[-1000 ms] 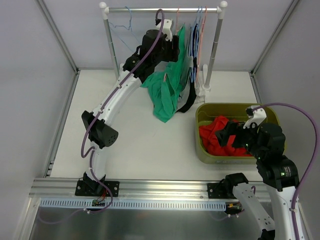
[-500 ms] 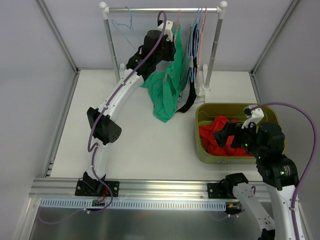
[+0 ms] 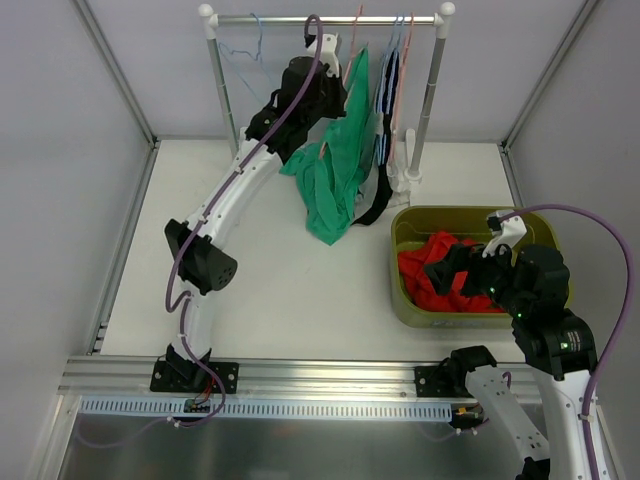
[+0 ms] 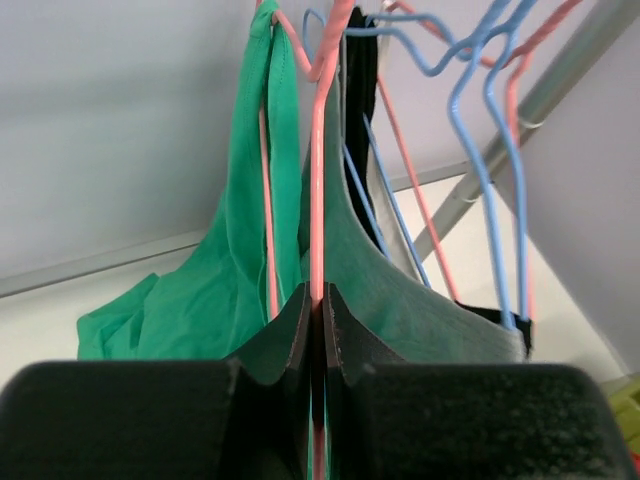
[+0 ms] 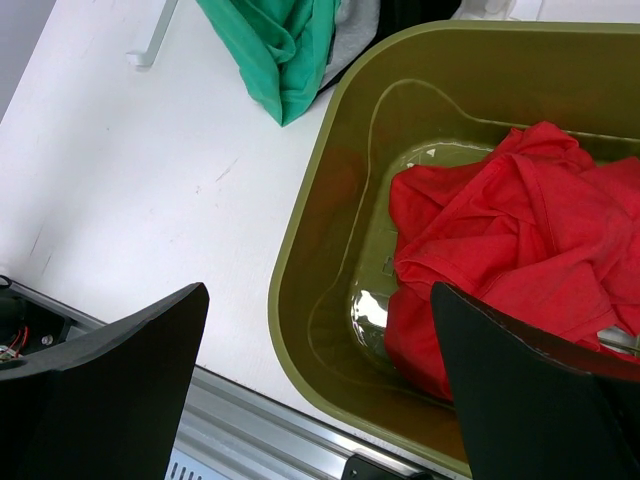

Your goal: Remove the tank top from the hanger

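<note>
Top external view, entries as they stand from where I watch.

- Rack [image 3: 280, 19]: at the far edge of the worktop, its rail across the top.
- Hanger [image 3: 352, 35]: pink wire, hooked on the rail. Blue hangers [image 3: 400, 50] with dark and grey garments hang just beside it on the right.
- Tank top [image 3: 335, 175]: green, draped on the hanger, with its lower part bunched down onto the worktop below the rack. The left wrist view shows a strap running up along the pink wire.
- Left gripper [image 3: 330, 85]: raised to the rack, jaws pinched together on the pink wire. Green cloth lies against both fingers, and I cannot tell whether any of it is caught too.
- Right gripper [image 5: 318, 290]: fingers spread wide and holding nothing, poised over the bin [image 5: 300, 240] by the right edge. A red garment [image 5: 500, 230] lies inside the bin.

Handling, as a judgement:
- The top looks light, thin and limp. It should sag and follow any pull.
- The wire hanger is light as well and likely to swing on the rail or knock its neighbours, so it needs steadying.
- The best hold is a strap or the neckline close to the hanger's shoulder, so it can be slid off the wire's end.
- Pulling the bunched hem would probably only drag the hanger along.
</note>
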Controlling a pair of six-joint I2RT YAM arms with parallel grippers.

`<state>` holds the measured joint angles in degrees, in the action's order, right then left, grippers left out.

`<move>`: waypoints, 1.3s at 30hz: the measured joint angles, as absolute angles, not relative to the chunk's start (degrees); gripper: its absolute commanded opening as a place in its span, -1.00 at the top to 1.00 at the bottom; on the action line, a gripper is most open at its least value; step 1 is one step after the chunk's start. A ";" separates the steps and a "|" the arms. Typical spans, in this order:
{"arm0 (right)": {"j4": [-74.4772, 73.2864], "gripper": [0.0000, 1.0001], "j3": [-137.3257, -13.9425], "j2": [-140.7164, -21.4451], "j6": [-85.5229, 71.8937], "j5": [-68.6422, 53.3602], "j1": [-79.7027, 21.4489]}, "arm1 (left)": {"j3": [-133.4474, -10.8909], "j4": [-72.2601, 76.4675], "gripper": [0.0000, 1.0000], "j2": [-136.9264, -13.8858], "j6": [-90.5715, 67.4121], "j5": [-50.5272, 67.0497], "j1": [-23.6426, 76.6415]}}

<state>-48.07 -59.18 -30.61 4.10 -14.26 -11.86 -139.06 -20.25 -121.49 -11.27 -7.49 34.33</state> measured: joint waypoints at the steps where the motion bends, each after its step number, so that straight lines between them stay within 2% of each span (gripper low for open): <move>1: -47.94 -0.99 -59.18 -30.61 4.10 -14.35 -11.86 | -138.37 -20.38 1.00 -120.29 -11.68 -8.08 34.63; 9: -47.42 -0.99 -59.16 -30.28 4.10 -15.09 -11.86 | -130.34 -19.92 1.00 -108.07 -14.61 -12.23 37.56; 17: -46.92 -0.99 -59.13 -28.64 4.10 -16.38 -11.86 | -113.99 -19.42 1.00 -94.17 -17.69 -12.60 38.70; 24: -45.65 -0.99 -59.13 -28.64 3.90 -19.03 -11.86 | -101.03 -20.60 1.00 -78.26 -18.59 -11.64 43.64; 32: -44.42 -0.99 -59.16 -28.77 3.86 -20.53 -11.86 | -93.12 -21.06 1.00 -55.72 -18.70 -5.63 45.06; 39: -42.15 -0.97 -61.95 -32.05 3.18 -23.66 -11.84 | -93.12 -24.03 1.00 -42.06 -19.03 6.35 45.08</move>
